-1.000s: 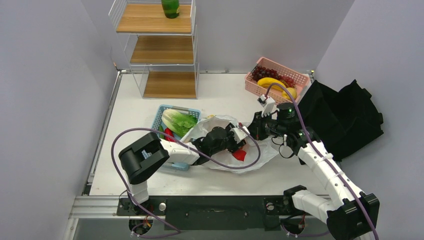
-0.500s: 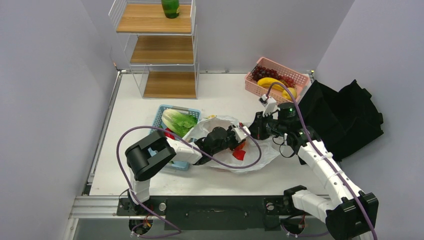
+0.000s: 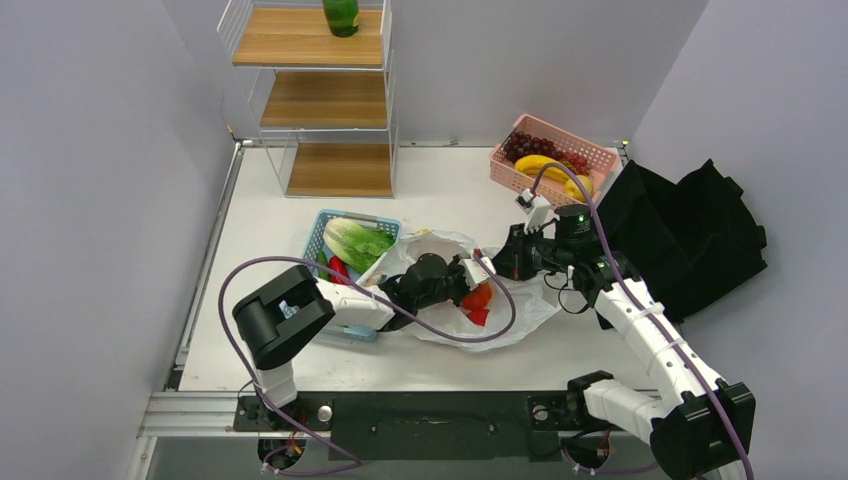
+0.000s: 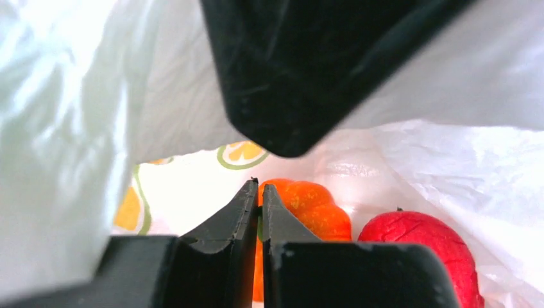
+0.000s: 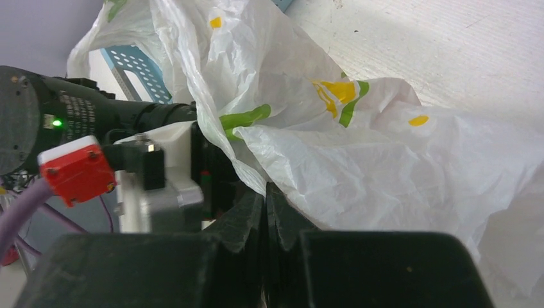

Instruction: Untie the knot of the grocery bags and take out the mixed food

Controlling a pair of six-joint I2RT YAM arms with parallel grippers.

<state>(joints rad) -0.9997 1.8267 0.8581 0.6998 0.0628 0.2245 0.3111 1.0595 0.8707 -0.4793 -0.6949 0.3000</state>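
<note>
Closing up on the left: the left gripper (image 4: 260, 186) was half open a second ago, and now its jaws are pressed together, deep inside the bag (image 3: 520, 310). I see its forearm lying low over the table (image 3: 440, 190), reaching right from the elbow into the bag's mouth. The tips sit right in front of the pumpkin (image 4: 314, 208); whether they nip anything, I cannot tell.

The right arm stretches forward and left from its base, wrist bent down. The right gripper (image 5: 264, 192) is clamped on a fold of the bag's rim, just beside the left wrist.

Counting now: one bag at mid-table, and inside it one pumpkin and one apple (image 4: 423, 247) just to its right. White plastic fills much of the remainder of the left wrist view.

Two baskets around it. The blue basket (image 3: 325, 225) touches the bag's left side and carries a lettuce (image 3: 357, 242). The pink basket (image 3: 597, 158) at the back holds one banana (image 3: 545, 165) and grapes (image 3: 525, 147). A black tote (image 3: 690, 235) slumps on the right, close behind the right arm. At back left stands a rack (image 3: 320, 100) with three wooden shelves and one green bottle (image 3: 341, 15) on top.
</note>
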